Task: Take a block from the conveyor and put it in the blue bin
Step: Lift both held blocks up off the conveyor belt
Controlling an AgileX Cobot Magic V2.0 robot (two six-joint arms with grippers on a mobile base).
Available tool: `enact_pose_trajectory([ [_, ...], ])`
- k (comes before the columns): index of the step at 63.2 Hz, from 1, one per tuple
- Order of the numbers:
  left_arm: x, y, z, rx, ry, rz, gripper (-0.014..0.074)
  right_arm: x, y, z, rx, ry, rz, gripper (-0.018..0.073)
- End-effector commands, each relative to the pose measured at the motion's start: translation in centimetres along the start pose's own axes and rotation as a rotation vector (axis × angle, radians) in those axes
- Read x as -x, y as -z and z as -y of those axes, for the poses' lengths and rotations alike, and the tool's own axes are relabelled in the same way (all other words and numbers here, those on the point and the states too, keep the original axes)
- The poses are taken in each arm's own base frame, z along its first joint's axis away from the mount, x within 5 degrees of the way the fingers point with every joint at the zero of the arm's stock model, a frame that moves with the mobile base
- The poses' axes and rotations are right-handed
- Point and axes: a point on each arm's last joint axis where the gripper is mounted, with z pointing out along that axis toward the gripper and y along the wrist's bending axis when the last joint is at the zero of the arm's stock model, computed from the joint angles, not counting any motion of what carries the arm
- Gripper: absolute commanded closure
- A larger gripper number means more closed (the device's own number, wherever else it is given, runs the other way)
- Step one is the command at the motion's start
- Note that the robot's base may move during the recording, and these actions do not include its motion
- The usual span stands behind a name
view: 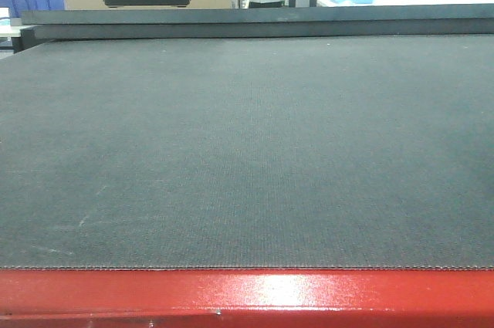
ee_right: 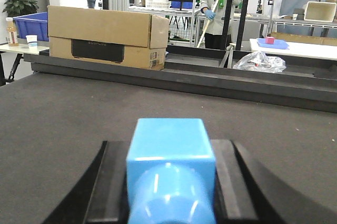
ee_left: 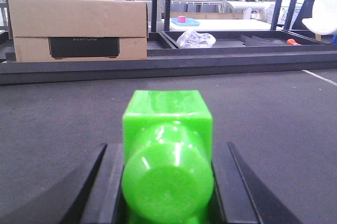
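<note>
No red packet shows anywhere on the dark grey conveyor belt (view: 247, 150), so neither the left pincer (ee_left: 167, 147) nor the right pincer (ee_right: 169, 145) is plainly nearer it; whether either pincer is spread cannot be told.

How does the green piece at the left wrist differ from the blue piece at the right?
Colour: the green piece is bright green, the blue piece light blue. View: the green piece shows mostly its rounded front, the blue piece more of its flat top. Shared: both are cubes with a rounded front, flanked by black fingers.
</note>
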Motion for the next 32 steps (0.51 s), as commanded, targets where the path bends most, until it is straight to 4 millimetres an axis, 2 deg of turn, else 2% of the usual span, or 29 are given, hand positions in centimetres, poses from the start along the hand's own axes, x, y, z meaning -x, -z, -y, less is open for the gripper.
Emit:
enact_pose_trajectory([
  [1,0.29,0.15,-0.02,0.002,0.007,0.030,0.0707,0.17,0.12,0.01,-0.002,0.001,0.024,0.0721],
  [32,0.29,0.15,-0.02,0.002,0.007,0.030,0.0707,0.17,0.12,0.01,-0.002,0.001,0.024,0.0721],
])
